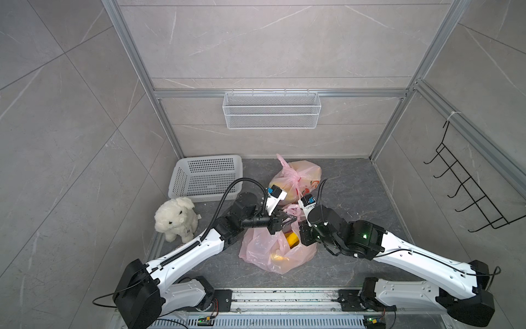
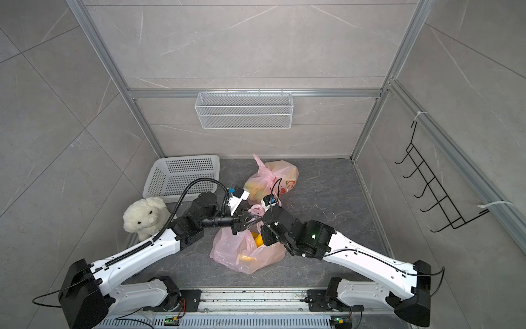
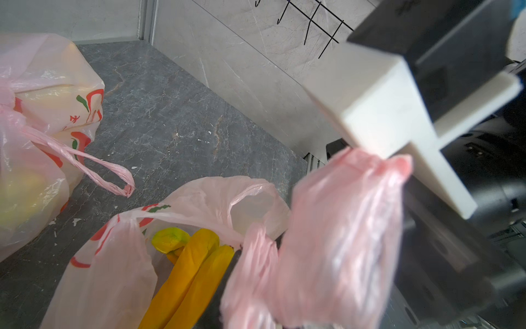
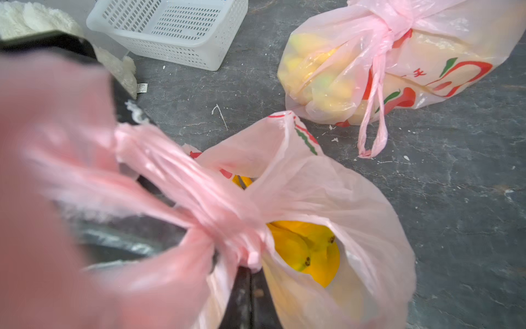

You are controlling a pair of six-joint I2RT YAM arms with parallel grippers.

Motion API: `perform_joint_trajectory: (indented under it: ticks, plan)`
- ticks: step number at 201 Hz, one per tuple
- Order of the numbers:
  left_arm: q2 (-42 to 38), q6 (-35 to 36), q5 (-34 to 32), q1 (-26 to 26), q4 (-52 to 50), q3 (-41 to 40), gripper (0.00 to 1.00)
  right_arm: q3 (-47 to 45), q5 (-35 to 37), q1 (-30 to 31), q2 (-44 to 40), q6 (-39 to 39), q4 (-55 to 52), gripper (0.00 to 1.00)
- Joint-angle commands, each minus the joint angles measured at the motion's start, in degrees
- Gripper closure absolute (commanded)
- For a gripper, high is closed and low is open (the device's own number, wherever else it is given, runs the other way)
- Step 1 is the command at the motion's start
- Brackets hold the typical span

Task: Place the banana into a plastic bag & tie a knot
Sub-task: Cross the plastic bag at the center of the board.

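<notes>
Handles (image 4: 182,182) of the near plastic bag (image 1: 264,253) bunch together between your grippers, with the banana (image 4: 307,250) already inside and the mouth not yet knotted. Your right gripper (image 4: 247,273) is clenched on the handles; the left gripper (image 1: 291,219) is parted. Pull the loop through slowly, keeping tension low. Beyond, on the table (image 1: 355,199), a knotted bag (image 1: 296,176) holds yellow fruit; the white basket (image 1: 205,176) in the far left corner shows nothing inside.

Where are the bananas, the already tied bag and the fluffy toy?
bananas (image 4: 307,250): right wrist view, yellow skin.
tied bag (image 1: 308,171): in a top view, bulging side.
fluffy toy (image 1: 170,219): in a top view, face.
</notes>
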Motion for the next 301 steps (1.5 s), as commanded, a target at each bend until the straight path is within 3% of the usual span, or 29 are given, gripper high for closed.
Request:
perform_joint_trajectory:
  ticks: [1,59,105,151,211,259,301]
  plan:
    - [-0.69,-2.1,0.49,0.35,4.45,0.44,0.74,-1.62,-1.75,0.55,-1.32,-0.46,1.9,1.0]
    - [0.15,-2.47,0.66,0.39,3.17,1.09,0.72,-1.74,-1.55,2.8,-1.34,-2.95,4.31,1.0]
    - [0.37,-1.11,0.09,0.41,1.46,1.36,0.94,0.06,3.63,4.73,-1.52,-3.98,1.34,1.0]
    - [-0.41,0.12,0.02,0.44,0.61,0.53,0.91,2.14,11.31,4.69,-4.73,-4.17,-4.03,1.0]
    - [-0.73,-0.17,-3.37,0.38,1.22,0.62,0.88,4.21,0.43,7.36,-4.06,-5.23,-0.06,1.0]
    - [-0.34,-0.62,-4.42,0.36,1.61,0.9,0.87,5.05,1.13,13.47,-0.45,-5.21,1.6,1.0]
    - [-0.99,-0.66,-4.14,0.43,1.46,0.96,0.87,3.91,3.99,13.74,4.58,-4.24,0.55,1.0]
